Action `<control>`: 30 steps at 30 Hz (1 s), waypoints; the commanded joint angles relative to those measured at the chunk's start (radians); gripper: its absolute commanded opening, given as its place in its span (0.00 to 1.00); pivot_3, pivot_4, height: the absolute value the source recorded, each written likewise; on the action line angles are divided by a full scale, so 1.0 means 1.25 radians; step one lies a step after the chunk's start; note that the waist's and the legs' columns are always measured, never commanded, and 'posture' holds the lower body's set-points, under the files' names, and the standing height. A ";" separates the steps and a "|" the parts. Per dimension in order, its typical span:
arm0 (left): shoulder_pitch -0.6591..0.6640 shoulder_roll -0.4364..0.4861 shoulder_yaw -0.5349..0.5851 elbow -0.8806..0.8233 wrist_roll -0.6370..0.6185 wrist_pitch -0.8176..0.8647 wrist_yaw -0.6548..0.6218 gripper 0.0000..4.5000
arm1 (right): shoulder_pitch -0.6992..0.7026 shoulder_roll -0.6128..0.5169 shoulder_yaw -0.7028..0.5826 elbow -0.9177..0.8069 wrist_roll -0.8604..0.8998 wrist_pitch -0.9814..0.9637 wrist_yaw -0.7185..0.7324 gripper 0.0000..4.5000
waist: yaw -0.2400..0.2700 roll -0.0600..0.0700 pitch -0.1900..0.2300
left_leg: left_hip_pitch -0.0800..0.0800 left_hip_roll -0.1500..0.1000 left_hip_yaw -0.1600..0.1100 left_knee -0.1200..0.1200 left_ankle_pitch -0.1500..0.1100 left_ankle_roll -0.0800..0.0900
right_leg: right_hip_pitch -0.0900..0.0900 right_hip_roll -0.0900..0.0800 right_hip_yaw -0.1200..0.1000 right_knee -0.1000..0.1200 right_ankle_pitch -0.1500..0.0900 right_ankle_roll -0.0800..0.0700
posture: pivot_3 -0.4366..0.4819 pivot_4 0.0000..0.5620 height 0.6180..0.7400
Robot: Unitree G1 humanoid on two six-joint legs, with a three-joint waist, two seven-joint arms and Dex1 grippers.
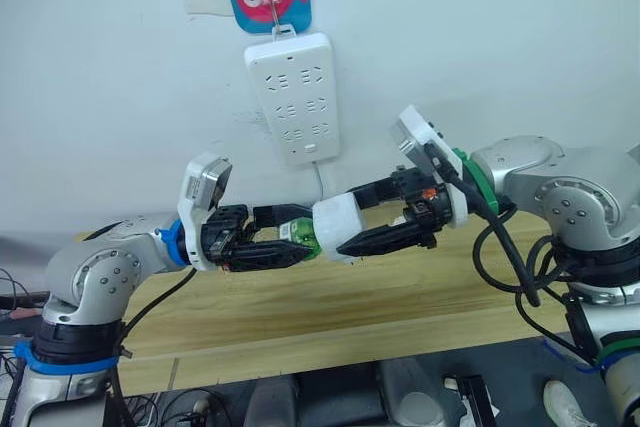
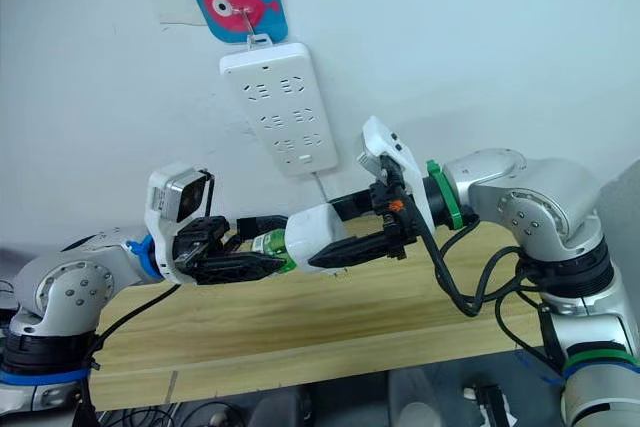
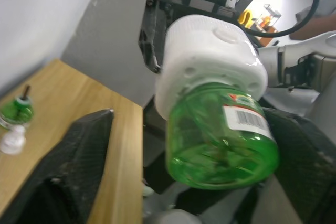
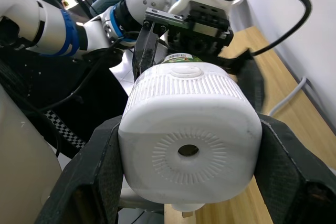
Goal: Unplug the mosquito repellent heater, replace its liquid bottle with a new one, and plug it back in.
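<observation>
Heater unplugged, held in the air below the power strip; bottle swap under way.

The heater (image 1: 338, 227) is off the power strip (image 1: 295, 97) and clamped between the fingers of the right gripper (image 1: 375, 217), hanging below the strip and above the surface (image 1: 330, 312). Its green bottle (image 1: 300, 237) is seated in the heater's end, and the left gripper (image 1: 270, 242) is opening around it, so I judge the bottle is being twisted out or in; which, I cannot tell. Left to do, as I judge: finish the swap and replug. The heater is a white rounded block with a ribbed dome and a round vent hole (image 4: 188, 150). The bottle is clear green with a barcode label (image 3: 247, 119). On the surface lie a second green bottle (image 3: 16, 109) and a small white cap (image 3: 11, 141).
</observation>
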 commanded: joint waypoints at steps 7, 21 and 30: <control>-0.001 0.057 0.039 0.006 -0.054 0.052 -0.022 1.00 | 0.000 -0.047 0.036 -0.022 -0.098 -0.148 0.076 0.66 | -0.001 0.000 0.000 | 0.000 0.000 0.000 0.000 0.000 0.000 | 0.000 0.000 0.000 0.000 0.000 0.000 | 0.21 0.41 1.00; -0.025 0.122 -0.037 0.016 0.039 0.055 -0.057 1.00 | 0.001 -0.104 0.140 0.052 -0.385 -0.565 0.276 0.66 | -0.016 0.000 0.000 | 0.000 0.000 0.000 0.000 0.000 0.000 | 0.000 0.000 0.000 0.000 0.000 0.000 | 0.21 0.37 1.00; -0.098 0.117 -0.131 0.041 0.182 -0.029 -0.078 1.00 | 0.004 -0.083 0.164 0.089 -0.498 -0.823 0.361 0.66 | -0.024 0.000 0.000 | 0.000 0.000 0.000 0.000 0.000 0.000 | 0.000 0.000 0.000 0.000 0.000 0.000 | 0.20 0.35 1.00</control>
